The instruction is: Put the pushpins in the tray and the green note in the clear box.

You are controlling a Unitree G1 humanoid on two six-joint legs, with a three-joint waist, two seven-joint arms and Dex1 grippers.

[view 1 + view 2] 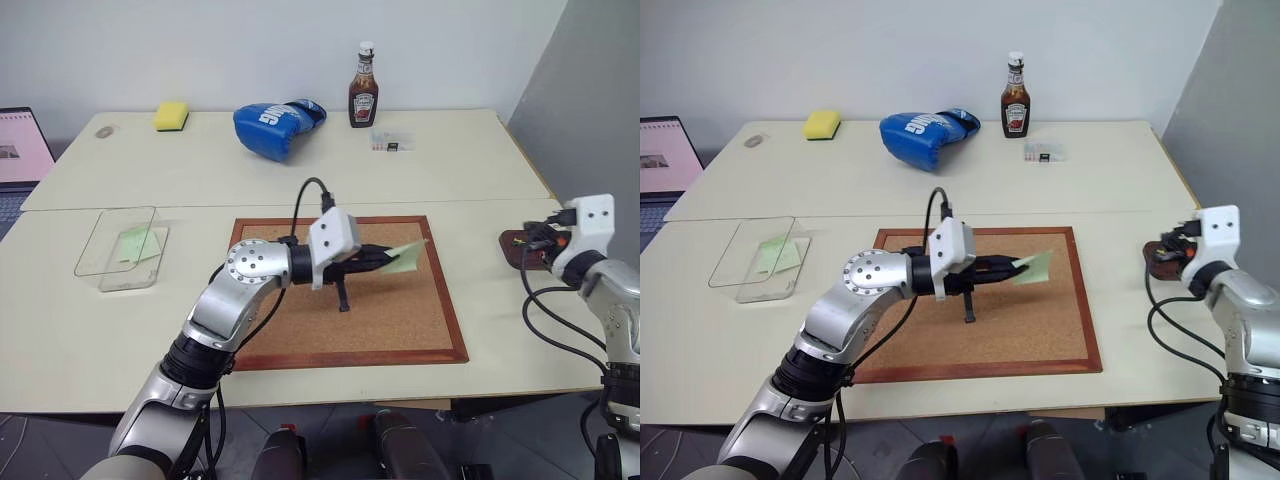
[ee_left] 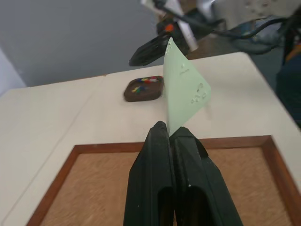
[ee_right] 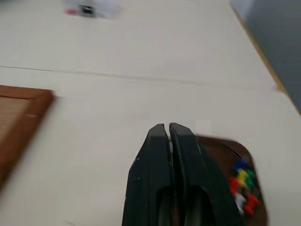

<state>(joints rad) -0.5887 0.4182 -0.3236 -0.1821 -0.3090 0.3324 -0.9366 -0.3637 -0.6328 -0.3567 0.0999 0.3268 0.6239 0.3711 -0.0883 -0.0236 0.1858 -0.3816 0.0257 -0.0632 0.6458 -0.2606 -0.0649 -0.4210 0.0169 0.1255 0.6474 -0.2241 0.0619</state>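
- Overhead, the left gripper (image 1: 392, 260) pinched the green note (image 1: 407, 256) by one corner above the corkboard (image 1: 400, 330); thin, floppy paper needed an edge grip.
- Meanwhile, the right gripper (image 3: 169, 128) hung closed, empty, beside the tray (image 3: 221, 146) of pushpins (image 3: 243, 183); the clear box (image 1: 95, 262) sat far left.

Left hand (image 2: 168, 133) pinches the green note (image 2: 184, 89) (upright) above corkboard (image 2: 94, 183).

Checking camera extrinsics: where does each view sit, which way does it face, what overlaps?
Left and right eye views: head, facing forward and down over the corkboard; both arms show.
Left wrist view: along the left end effector, shut on the green note, toward the tray.
Right wrist view: along the shut right end effector, above the tray of pushpins.
Shared: tray, corkboard.
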